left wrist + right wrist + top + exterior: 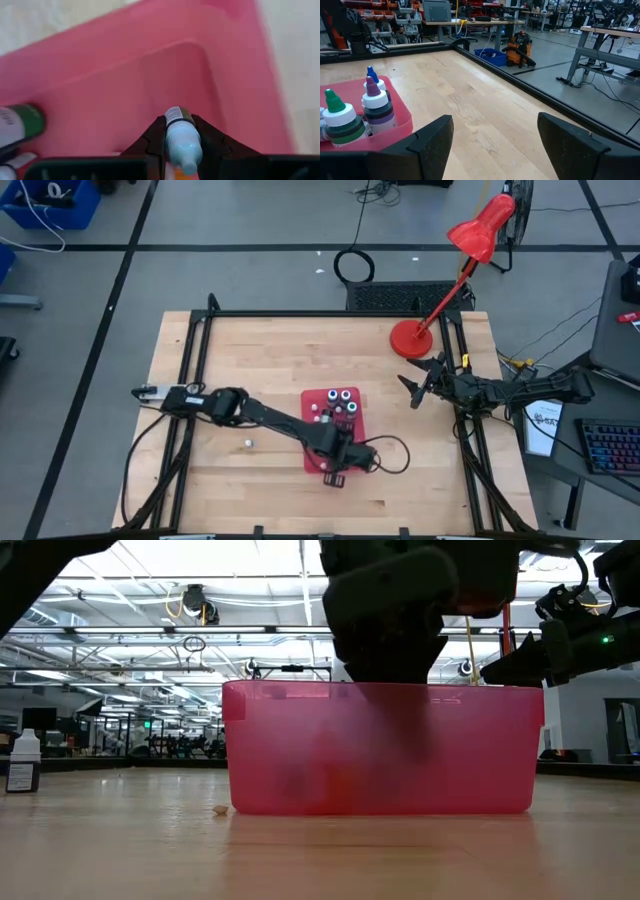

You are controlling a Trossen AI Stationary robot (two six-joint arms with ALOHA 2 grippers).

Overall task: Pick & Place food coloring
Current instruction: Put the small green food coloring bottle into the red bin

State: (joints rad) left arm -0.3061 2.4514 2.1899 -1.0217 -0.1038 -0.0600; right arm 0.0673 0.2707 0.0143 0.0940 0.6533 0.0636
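A flat red tray (360,425) lies at the table's middle. Several small food coloring bottles (335,405) stand upright at its far end; the right wrist view shows a green-topped one (342,122) and a purple-topped one (379,107). My left gripper (335,470) hangs over the tray's near end, shut on another food coloring bottle (182,137) with a light blue top. A small white-capped bottle stands on the wood left of the tray. My right gripper (420,385) waits open at the table's right side. My left gripper pinches the bottle's light blue top between its two fingers (152,140), one on each side. The fingers come steeply from above, pointing down into the tray. The bottle stands roughly upright in the hold, tip toward the wrist. Whether its base touches the tray floor cannot be told.
A red desk lamp (440,290) stands at the table's far right, its foot on the wood. A thin dark cable loop (395,455) lies right of the tray's near end. A black frame rail (190,380) runs along the table's sides. Bare wood lies left and right of the tray.
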